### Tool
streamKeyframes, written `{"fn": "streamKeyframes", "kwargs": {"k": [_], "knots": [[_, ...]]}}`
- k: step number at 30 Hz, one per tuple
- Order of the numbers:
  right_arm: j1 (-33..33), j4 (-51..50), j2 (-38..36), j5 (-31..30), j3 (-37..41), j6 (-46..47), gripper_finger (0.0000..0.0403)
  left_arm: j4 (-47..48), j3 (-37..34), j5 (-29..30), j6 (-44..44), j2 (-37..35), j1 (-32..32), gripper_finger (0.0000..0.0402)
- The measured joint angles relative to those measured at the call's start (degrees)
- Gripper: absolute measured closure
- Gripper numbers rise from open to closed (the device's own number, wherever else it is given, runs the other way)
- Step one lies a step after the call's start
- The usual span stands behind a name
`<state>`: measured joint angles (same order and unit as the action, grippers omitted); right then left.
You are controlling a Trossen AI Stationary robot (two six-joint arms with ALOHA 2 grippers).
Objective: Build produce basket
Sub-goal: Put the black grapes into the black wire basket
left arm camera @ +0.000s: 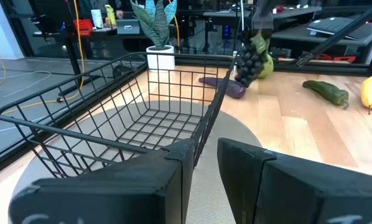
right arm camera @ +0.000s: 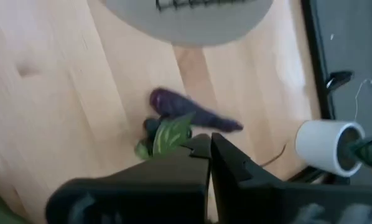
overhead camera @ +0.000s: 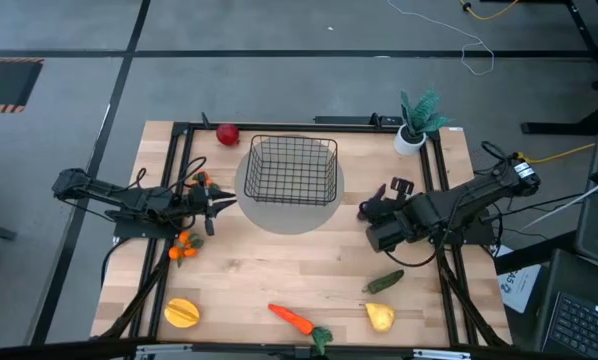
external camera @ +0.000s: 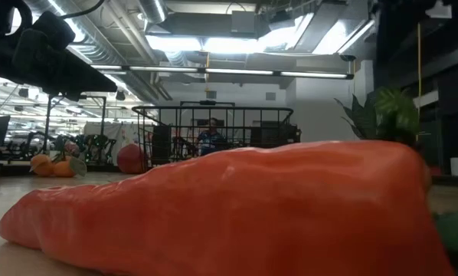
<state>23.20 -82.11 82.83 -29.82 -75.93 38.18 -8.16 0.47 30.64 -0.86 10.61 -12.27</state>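
Right pincer (overhead camera: 371, 208) clamping grapes (left arm camera: 249, 61) aloft

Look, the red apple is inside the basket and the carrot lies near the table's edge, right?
Not quite. The red apple sits on the table outside the basket, beside one corner, as the high view shows. The carrot does lie near the table's edge.

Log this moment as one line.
right gripper: shut on dark grape bunch, off the table | left gripper: open, beside black wire-mesh basket | basket: empty
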Motion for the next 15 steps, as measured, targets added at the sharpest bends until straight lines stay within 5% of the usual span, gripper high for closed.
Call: {"fn": "streamKeyframes", "kwargs": {"k": [15], "knots": [[-0.02, -0.56, 0.00, -11.56, -9.68, -9.64, 0.0403, 0.00, 0.00, 0.01, 0.00, 0.00, 0.00, 0.0337]]}}
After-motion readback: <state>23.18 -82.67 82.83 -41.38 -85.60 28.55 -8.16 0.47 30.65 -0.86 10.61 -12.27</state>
